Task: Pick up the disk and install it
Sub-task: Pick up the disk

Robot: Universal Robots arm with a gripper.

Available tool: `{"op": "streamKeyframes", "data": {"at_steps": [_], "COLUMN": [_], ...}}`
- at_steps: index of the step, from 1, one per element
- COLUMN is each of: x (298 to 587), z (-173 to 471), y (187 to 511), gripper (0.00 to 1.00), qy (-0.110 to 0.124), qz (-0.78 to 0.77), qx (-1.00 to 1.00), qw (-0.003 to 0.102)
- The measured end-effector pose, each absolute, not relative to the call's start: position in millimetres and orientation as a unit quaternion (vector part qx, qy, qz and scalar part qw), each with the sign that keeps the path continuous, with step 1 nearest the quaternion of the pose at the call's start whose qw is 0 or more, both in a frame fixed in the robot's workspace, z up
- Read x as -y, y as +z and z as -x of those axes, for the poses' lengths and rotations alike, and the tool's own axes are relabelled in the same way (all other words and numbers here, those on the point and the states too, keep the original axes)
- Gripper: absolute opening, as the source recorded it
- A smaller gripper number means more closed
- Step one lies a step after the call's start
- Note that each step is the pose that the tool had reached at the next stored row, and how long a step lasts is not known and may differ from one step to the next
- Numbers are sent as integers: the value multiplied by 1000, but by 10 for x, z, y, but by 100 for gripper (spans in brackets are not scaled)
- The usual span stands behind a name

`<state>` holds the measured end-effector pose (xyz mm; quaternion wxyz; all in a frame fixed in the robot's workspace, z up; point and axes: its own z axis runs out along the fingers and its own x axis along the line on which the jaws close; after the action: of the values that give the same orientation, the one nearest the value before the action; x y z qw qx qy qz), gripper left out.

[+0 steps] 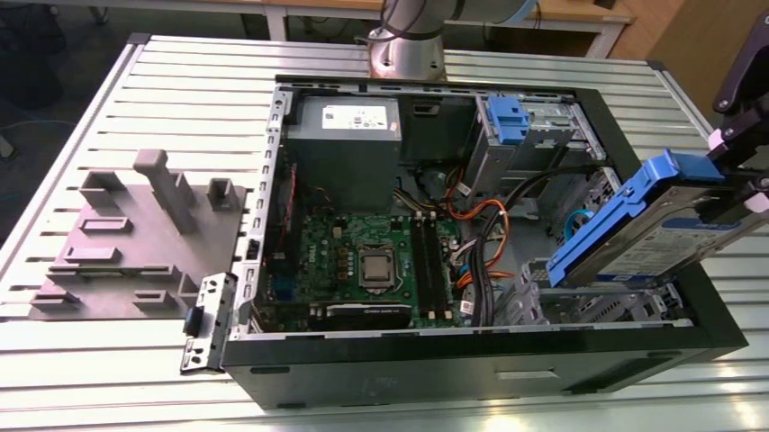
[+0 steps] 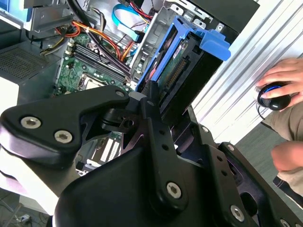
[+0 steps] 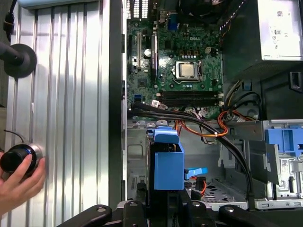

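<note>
The disk (image 1: 649, 236), a silver-grey drive in a blue plastic carrier, hangs tilted over the open computer case (image 1: 481, 360) at the exterior view's right, just above the metal drive cage (image 1: 601, 304). My gripper (image 1: 739, 193) is shut on its outer end. The second wrist view has the disk (image 2: 177, 66) edge-on beyond the black gripper (image 2: 158, 101) linkages, its blue tab farthest from me. The first wrist view looks along the blue carrier (image 3: 168, 163) from the gripper (image 3: 165, 203), with the cage and motherboard beyond it.
Inside the case are a grey power-supply box (image 1: 342, 135), the motherboard (image 1: 360, 256), loose cables (image 1: 481, 225) and another blue carrier (image 1: 507, 121). A grey fixture plate (image 1: 132, 238) lies on the slatted table at the exterior view's left. A person's hand (image 2: 284, 78) rests on a device beside the case.
</note>
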<state>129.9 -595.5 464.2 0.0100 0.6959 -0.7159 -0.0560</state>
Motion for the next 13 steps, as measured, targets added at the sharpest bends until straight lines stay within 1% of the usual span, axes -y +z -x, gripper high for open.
{"op": "streamKeyframes", "data": {"at_steps": [13], "x": [5945], "z": [-1299], "y": [4618], "gripper": [35], "qy": [-56], "qz": [-696], "qx": [716], "qw": [10]}}
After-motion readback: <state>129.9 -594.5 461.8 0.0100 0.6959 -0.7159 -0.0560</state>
